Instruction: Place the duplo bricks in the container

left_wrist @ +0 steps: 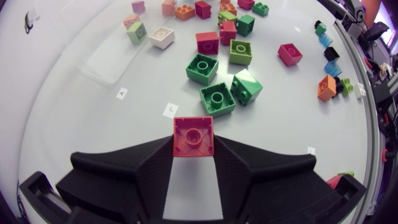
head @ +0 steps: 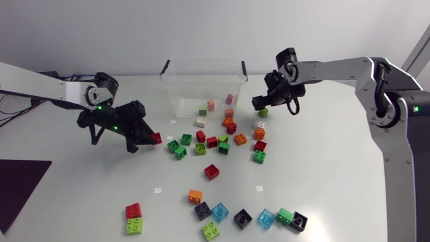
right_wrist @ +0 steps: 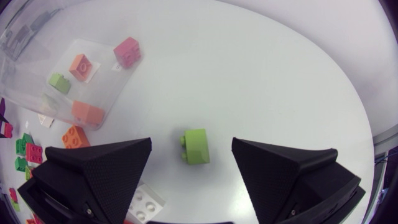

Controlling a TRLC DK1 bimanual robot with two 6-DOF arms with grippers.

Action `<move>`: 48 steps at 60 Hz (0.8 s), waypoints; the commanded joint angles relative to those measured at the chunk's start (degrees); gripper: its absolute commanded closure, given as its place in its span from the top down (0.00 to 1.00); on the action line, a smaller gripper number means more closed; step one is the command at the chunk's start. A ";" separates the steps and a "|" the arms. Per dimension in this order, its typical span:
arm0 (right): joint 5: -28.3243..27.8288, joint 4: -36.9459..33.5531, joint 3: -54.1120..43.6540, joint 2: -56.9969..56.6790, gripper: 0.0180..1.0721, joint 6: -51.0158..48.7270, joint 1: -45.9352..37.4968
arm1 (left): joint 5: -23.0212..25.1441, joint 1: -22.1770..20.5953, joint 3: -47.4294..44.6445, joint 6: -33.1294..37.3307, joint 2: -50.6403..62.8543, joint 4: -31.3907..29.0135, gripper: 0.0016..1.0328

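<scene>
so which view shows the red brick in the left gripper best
Left wrist view: the red brick sits close, hollow underside up, pinched by the left gripper. The head view shows only a small red speck at the gripper tip; in the right wrist view I cannot find it.
</scene>
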 commanded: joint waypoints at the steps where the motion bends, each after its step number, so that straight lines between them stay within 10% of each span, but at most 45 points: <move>1: 0.33 0.05 1.66 3.04 0.82 -1.21 -0.59 | 1.32 0.62 -2.34 1.23 -4.13 -1.19 0.22; 48: 0.33 1.80 0.34 3.65 0.26 -2.09 0.03 | 3.16 -3.60 -2.26 -12.13 -21.09 -1.71 0.22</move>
